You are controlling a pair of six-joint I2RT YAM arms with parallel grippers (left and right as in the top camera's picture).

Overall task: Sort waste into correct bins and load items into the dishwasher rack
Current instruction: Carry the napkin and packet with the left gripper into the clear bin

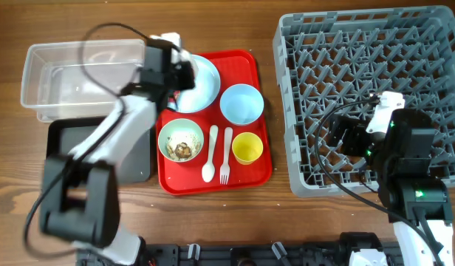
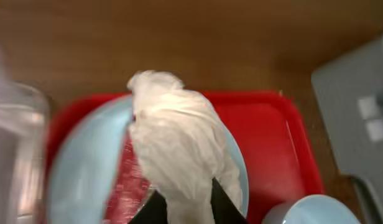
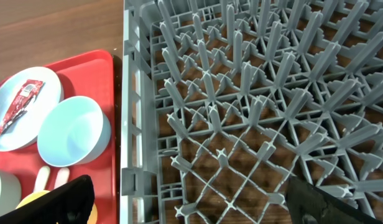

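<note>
The left tool pinches white crumpled paper above the blue plate, where the red wrapper lies. The right tool hangs open over the empty rack. Nothing is loaded yet.

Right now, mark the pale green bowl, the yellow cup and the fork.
pale green bowl [image 1: 168,134]: overhead view, bare inner wall on its left side.
yellow cup [image 1: 247,148]: overhead view, middle of its open mouth.
fork [image 1: 227,146]: overhead view, on the handle.
</note>
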